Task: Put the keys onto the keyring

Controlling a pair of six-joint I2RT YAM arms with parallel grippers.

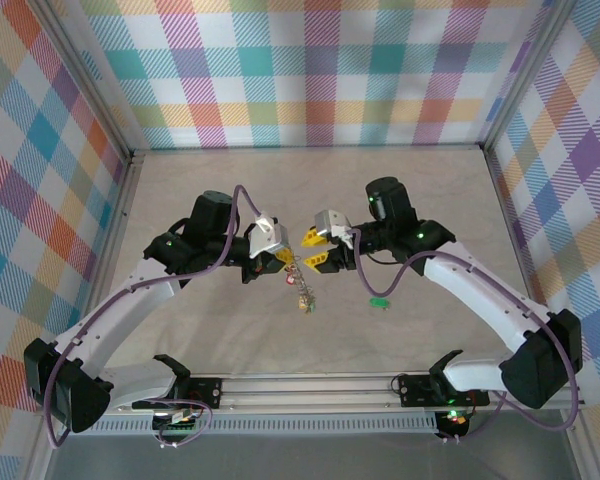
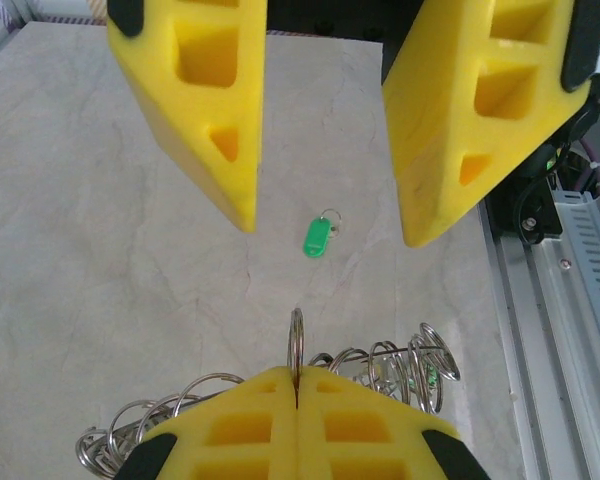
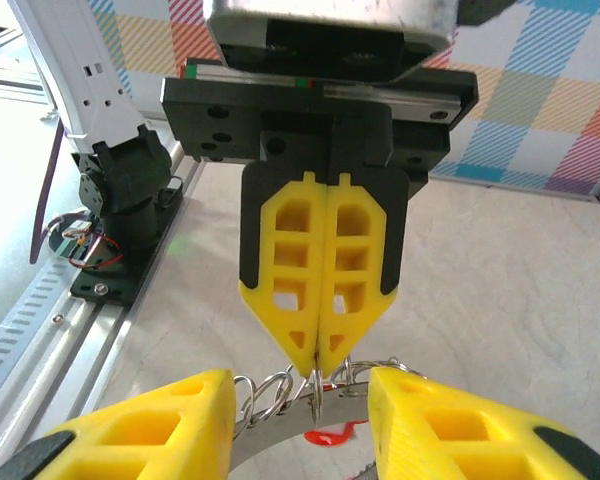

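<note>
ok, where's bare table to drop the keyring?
Free: the far half of the table up to the back wall; the near strip ahead of the base rail. Crowded: centre, where the left fingers pinch the keyring facing the open right fingers, green-tagged key beside.

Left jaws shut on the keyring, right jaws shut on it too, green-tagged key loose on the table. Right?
No: the right gripper has its jaws open, as the left wrist view shows. The left gripper is shut on the keyring; the green-tagged key lies loose on the table.
</note>
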